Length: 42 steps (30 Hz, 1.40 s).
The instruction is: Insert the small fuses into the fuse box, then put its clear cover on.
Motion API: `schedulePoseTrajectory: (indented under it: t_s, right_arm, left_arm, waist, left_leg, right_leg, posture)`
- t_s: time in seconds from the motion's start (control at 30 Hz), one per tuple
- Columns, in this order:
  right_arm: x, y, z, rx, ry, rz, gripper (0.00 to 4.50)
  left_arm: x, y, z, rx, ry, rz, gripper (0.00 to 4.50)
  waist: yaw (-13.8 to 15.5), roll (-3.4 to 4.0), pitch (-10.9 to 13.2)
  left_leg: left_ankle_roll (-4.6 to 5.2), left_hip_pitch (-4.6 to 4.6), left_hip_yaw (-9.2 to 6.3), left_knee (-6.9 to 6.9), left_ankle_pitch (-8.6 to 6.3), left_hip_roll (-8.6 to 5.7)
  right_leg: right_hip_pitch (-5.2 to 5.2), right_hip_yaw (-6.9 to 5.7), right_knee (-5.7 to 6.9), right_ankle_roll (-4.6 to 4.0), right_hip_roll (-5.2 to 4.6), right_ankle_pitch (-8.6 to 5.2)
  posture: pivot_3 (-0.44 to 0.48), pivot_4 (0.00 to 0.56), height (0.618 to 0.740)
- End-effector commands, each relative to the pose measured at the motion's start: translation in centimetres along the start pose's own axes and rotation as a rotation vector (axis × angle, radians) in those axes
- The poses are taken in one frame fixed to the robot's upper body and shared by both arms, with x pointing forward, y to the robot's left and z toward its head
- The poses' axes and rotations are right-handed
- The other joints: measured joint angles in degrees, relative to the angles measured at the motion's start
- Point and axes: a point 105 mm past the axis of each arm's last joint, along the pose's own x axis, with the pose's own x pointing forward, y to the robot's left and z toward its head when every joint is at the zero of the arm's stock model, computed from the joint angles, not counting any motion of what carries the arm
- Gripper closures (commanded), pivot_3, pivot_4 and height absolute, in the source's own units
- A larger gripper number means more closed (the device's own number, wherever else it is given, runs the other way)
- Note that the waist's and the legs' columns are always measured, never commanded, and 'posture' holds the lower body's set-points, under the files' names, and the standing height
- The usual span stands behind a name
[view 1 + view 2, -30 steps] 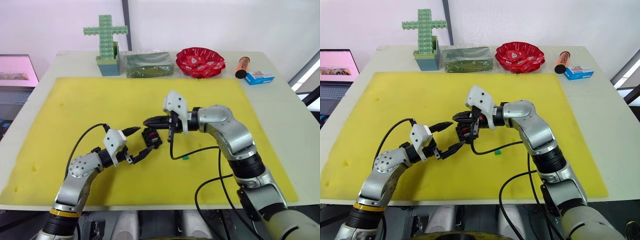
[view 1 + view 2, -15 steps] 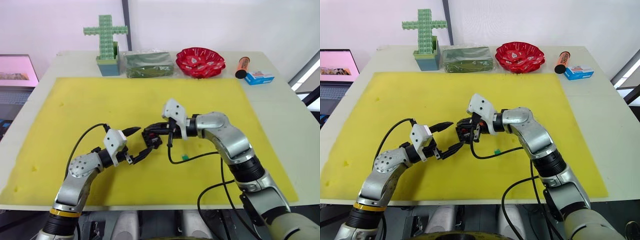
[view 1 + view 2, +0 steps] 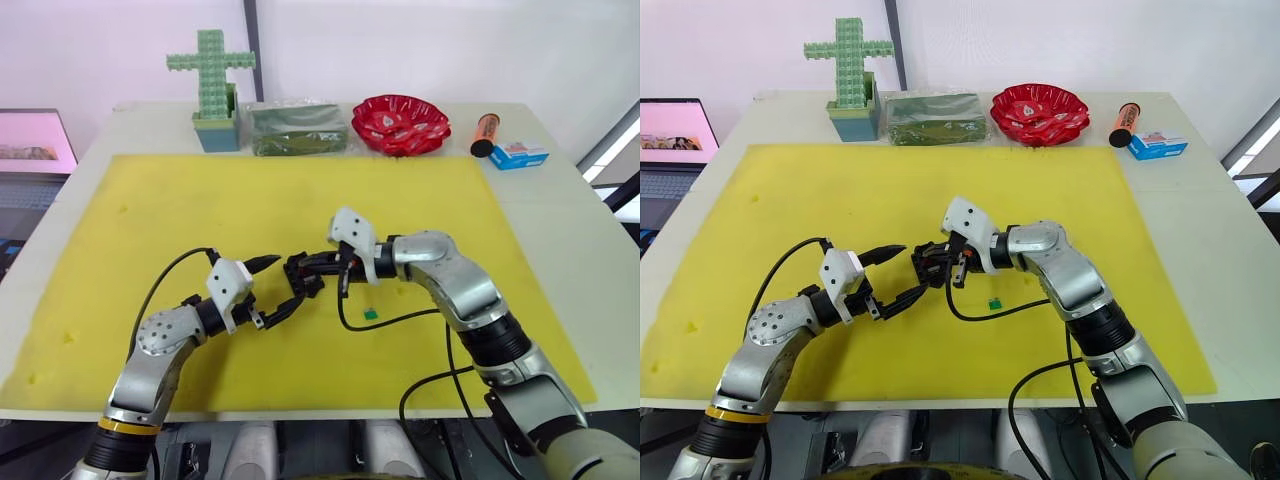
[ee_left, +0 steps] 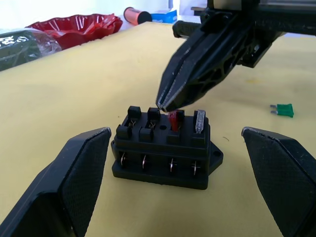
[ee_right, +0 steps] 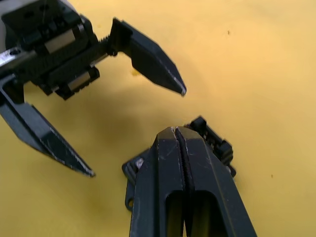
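Note:
The fuse box [image 4: 165, 150], a small black block, sits mid-mat [image 3: 305, 276]. A red fuse [image 4: 173, 120] and a grey fuse [image 4: 199, 120] stand in its top slots. One green fuse [image 3: 369, 314] lies loose on the mat to the box's right. My right gripper [image 4: 163, 104] is shut, its tips just above the box top beside the red fuse; nothing shows between its fingers [image 5: 170, 148]. My left gripper [image 3: 284, 280] is open and straddles the box from its left without touching it. The clear cover is out of view.
The yellow mat [image 3: 150, 220] covers most of the table. Along the far edge stand a green brick cross [image 3: 212, 70], a wrapped green package [image 3: 298, 128], a red bowl [image 3: 400, 122], an orange tube [image 3: 485, 133] and a blue-and-white carton [image 3: 518, 154]. A black cable [image 3: 400, 318] trails near the green fuse.
My right gripper has dropped lower and come nearer, its shut tips now at the box top. The left gripper and the box have stayed put.

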Motion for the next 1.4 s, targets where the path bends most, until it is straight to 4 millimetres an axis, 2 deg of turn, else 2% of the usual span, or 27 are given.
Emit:
schedulePoseTrajectory:
  t_s: [0.03, 0.47, 0.67, 0.9, 1.1, 1.4]
  right_arm:
    - [-0.1, 0.2, 0.6, -0.038, -0.015, 0.003, 4.48]
    - [-0.3, 0.3, -1.1, -0.071, 0.066, 0.011, 4.48]
    - [-0.2, 0.7, -1.3, -0.073, 0.072, 0.035, 4.48]
    - [-0.2, -0.1, -2.1, -0.075, 0.115, -0.007, 4.48]
    - [0.1, 0.3, -3.5, -0.068, 0.17, 0.0, 4.48]
    - [0.4, 0.6, -3.6, -0.076, 0.188, 0.02, 4.48]
  left_arm:
    - [-0.2, 0.1, 1.1, 0.027, -0.031, 0.004, 0.0]
    - [-0.2, 0.1, 1.1, 0.026, -0.029, 0.006, 0.0]
    - [-0.2, 0.1, 1.1, 0.027, -0.03, 0.005, 0.0]
    - [-0.2, 0.1, 1.1, 0.03, -0.03, 0.004, 0.0]
    - [-0.1, 0.1, 1.1, 0.032, -0.028, 0.006, 0.0]
    - [-0.2, 0.2, 1.0, 0.033, -0.029, 0.012, 0.0]
  waist:
    - [0.01, 0.0, 0.0]
    - [0.05, -0.01, 0.0]
    - [0.06, -0.01, -0.01]
    - [0.06, -0.01, -0.02]
    - [0.06, 0.02, -0.1]
    - [0.04, 0.09, -0.29]
  left_leg:
    - [0.0, 0.0, 0.0, 0.0, 0.0, 0.0]
    - [0.0, 0.02, 0.0, 0.01, 0.0, 0.0]
    - [0.0, 0.08, -0.01, 0.01, 0.0, 0.0]
    - [0.0, 0.09, -0.01, 0.01, 0.0, 0.0]
    - [0.0, 0.13, -0.01, 0.01, 0.0, 0.0]
    - [0.0, 0.16, -0.02, 0.01, 0.0, 0.01]
  right_leg:
    - [0.0, 0.0, 0.0, 0.0, 0.0, 0.0]
    - [0.03, 0.0, 0.0, -0.01, 0.0, -0.01]
    - [0.09, 0.0, -0.01, -0.06, 0.0, -0.04]
    - [0.12, 0.0, -0.01, -0.07, 0.0, -0.04]
    - [0.16, 0.0, -0.02, -0.08, 0.0, -0.05]
    - [0.17, 0.0, -0.02, -0.09, 0.0, -0.05]
  posture:
    - [0.0, 0.15, 0.74]
    - [0.0, 0.15, 0.74]
    - [0.0, 0.15, 0.74]
    - [0.0, 0.15, 0.74]
    - [0.0, 0.15, 0.74]
    - [0.0, 0.15, 0.74]
